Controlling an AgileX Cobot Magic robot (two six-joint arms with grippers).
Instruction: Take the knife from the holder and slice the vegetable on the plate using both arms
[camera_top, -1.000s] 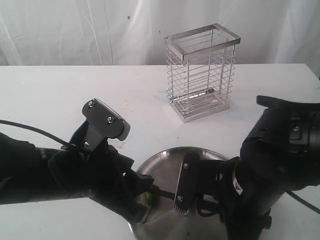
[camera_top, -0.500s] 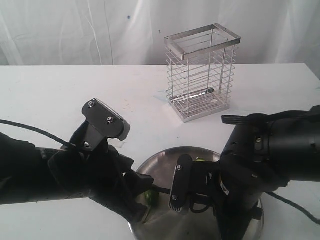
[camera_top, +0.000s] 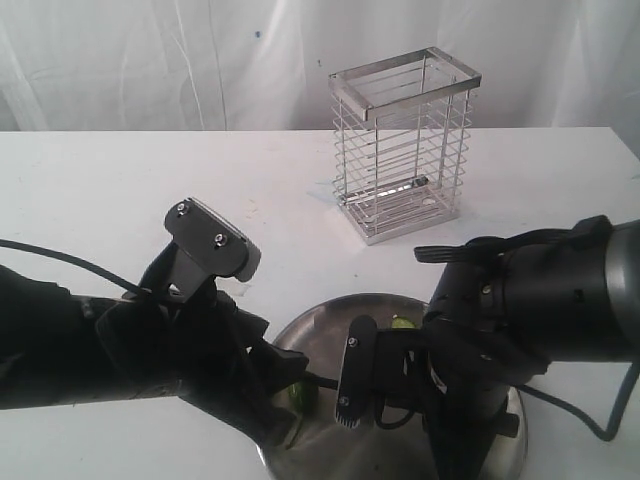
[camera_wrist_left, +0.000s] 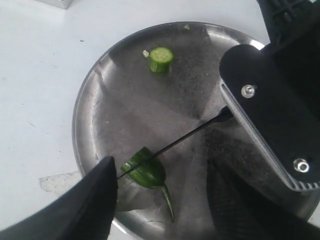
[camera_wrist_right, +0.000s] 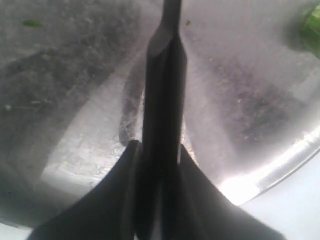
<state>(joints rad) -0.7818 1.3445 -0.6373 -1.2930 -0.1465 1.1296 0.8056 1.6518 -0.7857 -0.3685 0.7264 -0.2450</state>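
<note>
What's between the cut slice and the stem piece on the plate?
Only bare plate, in the left wrist view. The knife lies across the stem piece itself, not the gap toward the cut slice.

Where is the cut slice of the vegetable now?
In the left wrist view, the slice lies on the plate near its rim, apart from the stem piece under the knife.

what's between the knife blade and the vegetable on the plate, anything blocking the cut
Nothing visible. The knife, held in the right gripper, has its blade crossing right over the vegetable on the plate. The cut slice sits apart near the rim, clear of the blade.
</note>
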